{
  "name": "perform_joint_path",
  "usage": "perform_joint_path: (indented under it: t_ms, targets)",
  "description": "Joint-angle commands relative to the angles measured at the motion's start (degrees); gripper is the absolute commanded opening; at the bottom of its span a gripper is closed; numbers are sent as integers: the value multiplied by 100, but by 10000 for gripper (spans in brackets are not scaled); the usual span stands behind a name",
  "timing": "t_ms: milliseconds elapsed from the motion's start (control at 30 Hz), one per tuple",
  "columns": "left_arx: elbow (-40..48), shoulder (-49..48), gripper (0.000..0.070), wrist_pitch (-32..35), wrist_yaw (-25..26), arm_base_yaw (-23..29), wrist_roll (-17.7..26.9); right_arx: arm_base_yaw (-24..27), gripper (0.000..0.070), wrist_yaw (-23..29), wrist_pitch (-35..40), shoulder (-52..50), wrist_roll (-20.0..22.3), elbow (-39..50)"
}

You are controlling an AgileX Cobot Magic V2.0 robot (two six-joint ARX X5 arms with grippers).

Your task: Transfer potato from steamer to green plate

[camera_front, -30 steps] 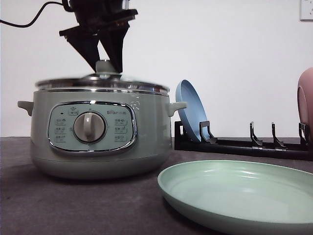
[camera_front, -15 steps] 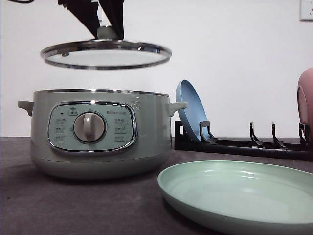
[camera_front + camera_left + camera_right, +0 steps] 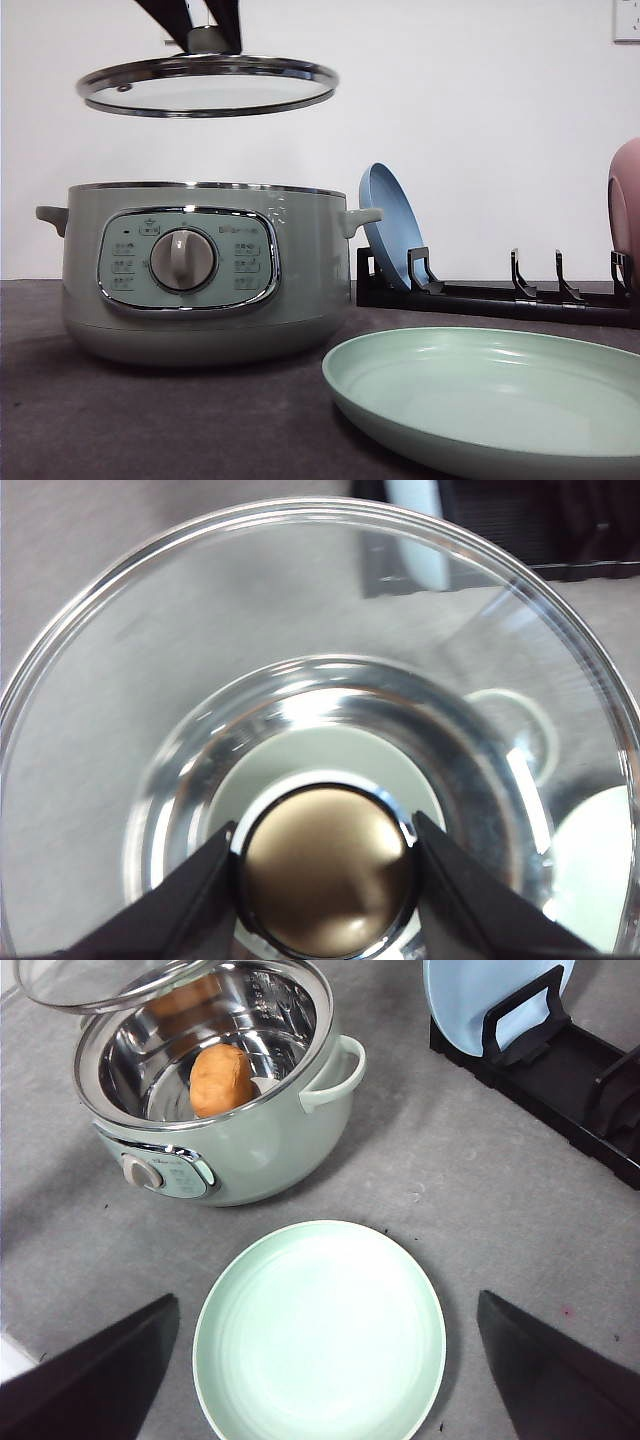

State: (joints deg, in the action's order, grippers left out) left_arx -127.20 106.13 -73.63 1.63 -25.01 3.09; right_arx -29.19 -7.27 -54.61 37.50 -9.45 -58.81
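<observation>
Bright, even light; glare streaks the glass lid (image 3: 330, 690), soft shadow under the steamer (image 3: 200, 270).

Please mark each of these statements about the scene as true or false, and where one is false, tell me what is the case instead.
1. The glass lid sits closed on the steamer. False: the left gripper holds it by its knob, lifted clear above the pot.
2. The potato lies inside the steamer. True.
3. The green plate already holds the potato. False: it holds nothing.
4. The right gripper hangs open above the green plate. True: its fingers stand wide apart.
5. A blue plate stands on edge in the black rack. True.
</observation>
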Motion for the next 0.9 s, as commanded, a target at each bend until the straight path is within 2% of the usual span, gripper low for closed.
perform_joint_path:
  t_ms: [0,500,700,867]
  targets:
    - [-304,7,0,140,0,107,35,-31,602,22,59,24,-59,-37]
    - [-304,4,0,150,0,1270,17,-31,602,-42,555,220,-95,-48]
    - [-304,4,0,242,0,1515,-12,-31,602,-548,1117,1137,-300,-191]
    - [-305,4,0,293,0,1622,-33,-41,602,-1085,1207,2475,-295,-962]
